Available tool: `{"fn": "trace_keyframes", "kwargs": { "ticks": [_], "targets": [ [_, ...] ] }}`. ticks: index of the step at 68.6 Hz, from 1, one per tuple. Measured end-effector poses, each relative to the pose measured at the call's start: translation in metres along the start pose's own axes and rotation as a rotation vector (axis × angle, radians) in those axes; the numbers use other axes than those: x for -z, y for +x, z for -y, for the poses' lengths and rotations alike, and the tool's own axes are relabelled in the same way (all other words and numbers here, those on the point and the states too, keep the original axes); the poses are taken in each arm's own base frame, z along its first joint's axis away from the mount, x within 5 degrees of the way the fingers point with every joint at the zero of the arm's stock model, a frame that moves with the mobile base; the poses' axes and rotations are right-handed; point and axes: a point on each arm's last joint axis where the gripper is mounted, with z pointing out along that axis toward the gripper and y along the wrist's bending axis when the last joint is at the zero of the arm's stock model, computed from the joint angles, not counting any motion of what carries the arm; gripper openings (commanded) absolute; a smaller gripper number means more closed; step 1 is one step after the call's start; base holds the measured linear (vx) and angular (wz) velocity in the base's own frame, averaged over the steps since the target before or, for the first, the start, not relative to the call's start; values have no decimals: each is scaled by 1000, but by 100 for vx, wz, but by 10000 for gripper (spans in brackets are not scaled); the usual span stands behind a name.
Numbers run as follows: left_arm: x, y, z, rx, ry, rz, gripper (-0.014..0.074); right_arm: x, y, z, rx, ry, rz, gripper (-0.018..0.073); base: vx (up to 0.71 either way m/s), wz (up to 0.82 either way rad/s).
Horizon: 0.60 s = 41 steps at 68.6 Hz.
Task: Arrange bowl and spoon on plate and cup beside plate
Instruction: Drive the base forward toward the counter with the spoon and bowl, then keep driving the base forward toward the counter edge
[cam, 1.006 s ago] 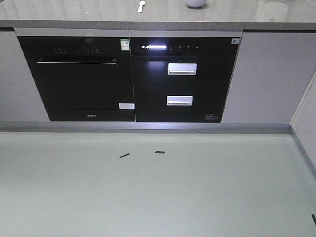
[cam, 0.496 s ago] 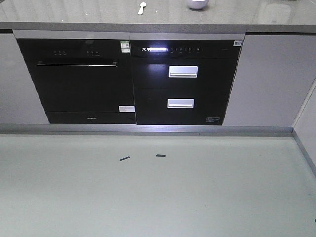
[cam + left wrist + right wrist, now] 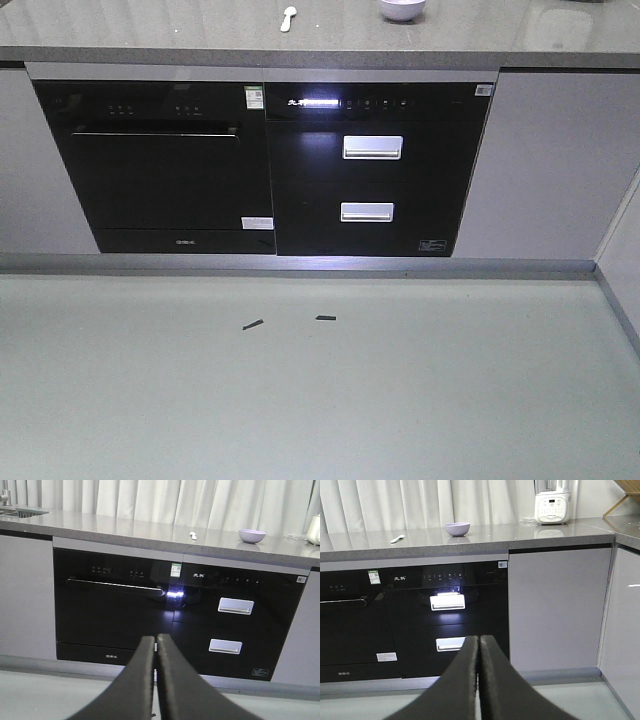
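Left tool [image 3: 155, 639] and right tool [image 3: 479, 638], both pressed together, hang well short of the probably light, slick bowl [image 3: 457, 528], best pinched at its rim

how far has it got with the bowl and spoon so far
Nothing looks done yet. The bowl and spoon lie apart on the countertop, and no plate or cup shows in any view. Nothing is in hand: the left gripper and right gripper are both shut and empty, back from the counter. All the placing is left.
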Motion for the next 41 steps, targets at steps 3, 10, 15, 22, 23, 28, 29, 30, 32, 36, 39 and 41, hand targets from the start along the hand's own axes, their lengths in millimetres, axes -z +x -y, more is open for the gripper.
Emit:
{"fn": "trace_keyframes", "kwargs": {
  "ticks": [3,10,15,22,23,28,29,30,32,36,39,41],
  "targets": [
    [0,0,0,0,0,0,-6,0,0,0,0,0,0,-1,2,0],
    [0,0,0,0,0,0,-6,0,0,0,0,0,0,-1,2,0],
    [0,0,0,0,0,0,-6,0,0,0,0,0,0,-1,2,0],
    [0,0,0,0,0,0,-6,0,0,0,0,0,0,-1,2,0],
    [0,0,0,0,0,0,-6,0,0,0,0,0,0,-1,2,0],
    [0,0,0,0,0,0,-6,0,0,0,0,0,0,-1,2,0],
    [0,0,0,0,0,0,-6,0,0,0,0,0,0,-1,2,0],
    [0,0,0,0,0,0,-6,0,0,0,0,0,0,-1,2,0],
    [0,0,0,0,0,0,-6,0,0,0,0,0,0,-1,2,0],
    [0,0,0,0,0,0,-6,0,0,0,0,0,0,-1,2,1],
    [0,0,0,0,0,0,-6,0,0,0,0,0,0,-1,2,1],
    [0,0,0,0,0,0,-6,0,0,0,0,0,0,-1,2,1]
  ]
}}
